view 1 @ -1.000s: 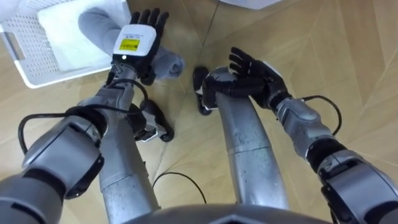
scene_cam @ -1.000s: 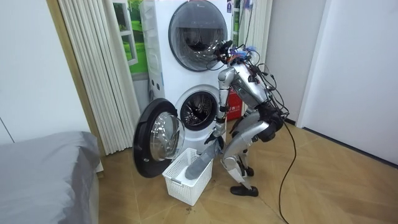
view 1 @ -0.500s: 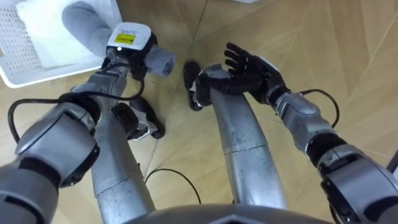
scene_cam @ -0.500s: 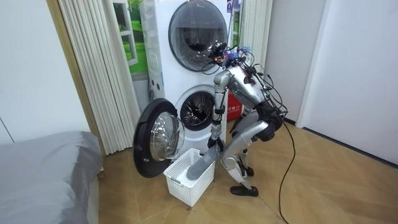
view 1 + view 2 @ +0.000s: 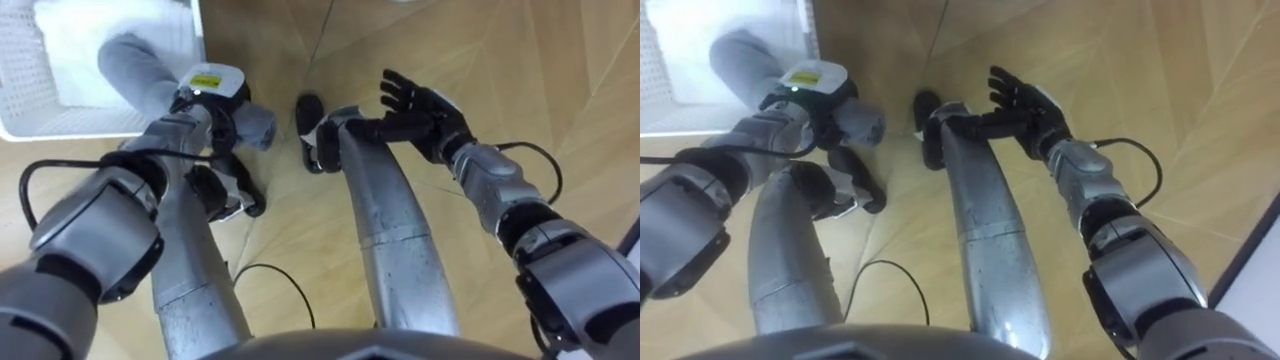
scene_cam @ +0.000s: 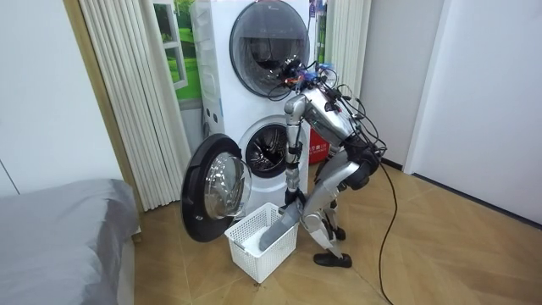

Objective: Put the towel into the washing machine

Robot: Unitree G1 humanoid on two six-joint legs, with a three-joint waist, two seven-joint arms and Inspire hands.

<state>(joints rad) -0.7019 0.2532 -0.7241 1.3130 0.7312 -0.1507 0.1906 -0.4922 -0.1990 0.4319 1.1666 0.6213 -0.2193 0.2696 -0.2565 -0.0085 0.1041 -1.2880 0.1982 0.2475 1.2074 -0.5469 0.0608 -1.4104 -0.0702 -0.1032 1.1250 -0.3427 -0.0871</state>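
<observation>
Towel [image 5: 140,65], plain grey and bunched into a thick soft roll, slants out of a white perforated laundry basket [image 5: 30,70] to the left robot hand [image 5: 208,92], whose fingers are curled round its near end above the wooden floor [image 5: 560,60]. The right robot hand [image 5: 420,108] is well apart from it, fingers spread straight and holding nothing. Farther off, the room view shows the robot bent forward over the basket before a front-loading washing machine [image 6: 273,151], whose round door [image 6: 212,186] is swung wide.

The white perforated plastic basket [image 5: 25,75] ran off the top-left edge; the left hand [image 5: 208,88] hid part of the soft grey towel [image 5: 135,65].
</observation>
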